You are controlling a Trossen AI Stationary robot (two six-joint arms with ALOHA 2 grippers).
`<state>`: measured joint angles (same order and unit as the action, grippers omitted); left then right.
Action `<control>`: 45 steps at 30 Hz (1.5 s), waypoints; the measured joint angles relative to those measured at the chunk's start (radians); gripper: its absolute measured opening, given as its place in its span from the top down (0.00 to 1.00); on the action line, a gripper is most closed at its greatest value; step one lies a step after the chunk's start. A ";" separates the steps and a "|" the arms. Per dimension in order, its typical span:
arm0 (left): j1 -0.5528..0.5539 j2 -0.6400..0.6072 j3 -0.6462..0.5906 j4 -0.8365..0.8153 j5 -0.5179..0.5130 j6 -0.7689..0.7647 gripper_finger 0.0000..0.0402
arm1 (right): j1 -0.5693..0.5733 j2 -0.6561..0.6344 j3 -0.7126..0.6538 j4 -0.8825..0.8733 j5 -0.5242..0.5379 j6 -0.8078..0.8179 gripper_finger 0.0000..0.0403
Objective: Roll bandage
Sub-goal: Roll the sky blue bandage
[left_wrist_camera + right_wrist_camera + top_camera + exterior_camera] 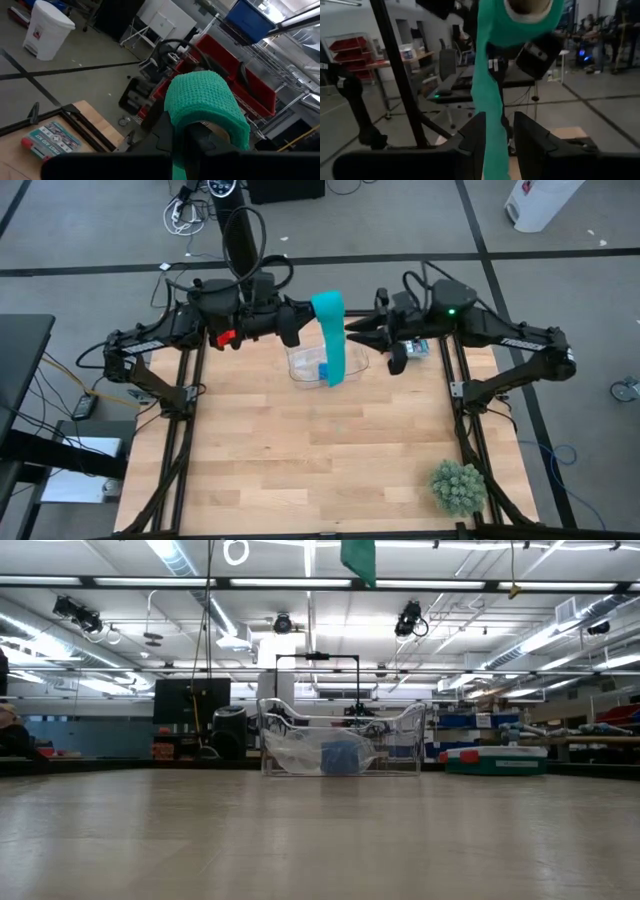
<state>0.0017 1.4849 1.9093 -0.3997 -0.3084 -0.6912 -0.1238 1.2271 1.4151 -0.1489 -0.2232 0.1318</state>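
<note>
Wooden tabletop [300, 450], open workshop floor around. One bandage [331, 340], teal, held aloft between two arms above one clear bin [305, 370]; coil at top, loose tail hanging roughly vertical toward bin. Left gripper [298, 323] clenched on coil, its core showing in right wrist view. Right gripper [499, 137] released, fingers either side of tail, apparently not pinching; both grippers about equally near. One blue roll [340, 757] in bin. One green plant [458, 487] at table corner.
</note>
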 joint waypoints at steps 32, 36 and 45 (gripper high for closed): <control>0.049 -0.006 0.000 0.038 0.098 -0.080 0.95 | 0.073 0.086 -0.001 -0.045 -0.120 -0.041 1.00; 0.043 -0.006 0.000 0.038 0.119 -0.081 0.95 | -0.018 0.103 -0.001 -0.049 -0.189 -0.048 1.00; 0.010 -0.006 0.000 0.003 0.147 -0.107 0.95 | -0.162 0.108 -0.002 -0.004 -0.283 -0.053 1.00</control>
<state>0.0119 1.4788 1.9091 -0.3966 -0.1616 -0.7979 -0.2857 1.3354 1.4136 -0.1525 -0.5059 0.0786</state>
